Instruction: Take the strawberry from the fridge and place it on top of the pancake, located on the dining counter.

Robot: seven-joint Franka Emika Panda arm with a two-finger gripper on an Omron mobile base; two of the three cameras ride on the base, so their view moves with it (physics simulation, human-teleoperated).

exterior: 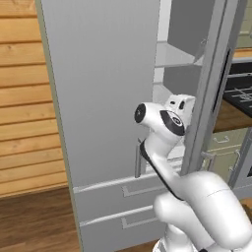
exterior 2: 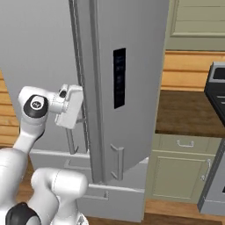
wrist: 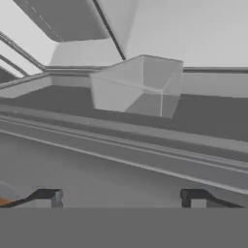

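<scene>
Fridge (exterior: 98, 98): L door shut, R door (exterior 2: 132, 66) swung open, seen nearly edge-on in the left base view, its black panel (exterior 2: 119, 78) facing the camera in the right base view. Can't tell where the strawberry sits. Pale shelves (exterior: 174, 59) show through the gap btwn the doors in the left base view. Two drawers (exterior: 123, 189) below the doors, both shut. Vertical bar handle (exterior: 138, 157) on the L door's inner edge, another (exterior 2: 117, 162) low on the R door.

Arm (exterior: 162, 128) reaches up & fwd into that gap, wrist about level w/ the lower part of the doors, just beside the R door's edge. Pincer (wrist: 121, 198) spread wide: fingertips (wrist: 48, 197) well apart at the bottom of the hand view, nothing btwn them, touching nothing. It looks along the inner side of the open R door. Ahead of it a pale, see-through boxy bin (wrist: 138, 87) sits further back, apart from the tips. Rails or shelf edges run across btwn bin & pincer. Small orange sliver at far lower L (wrist: 4, 202); too little of it to tell what.

Around the fridge: wood-plank wall (exterior: 24, 98) & wood floor (exterior: 34, 221) on its L. On its R a brown tabletop (exterior 2: 184, 114) over pale green cabinets (exterior 2: 180, 171), then a dark stove (exterior 2: 216, 88) at the edge.
</scene>
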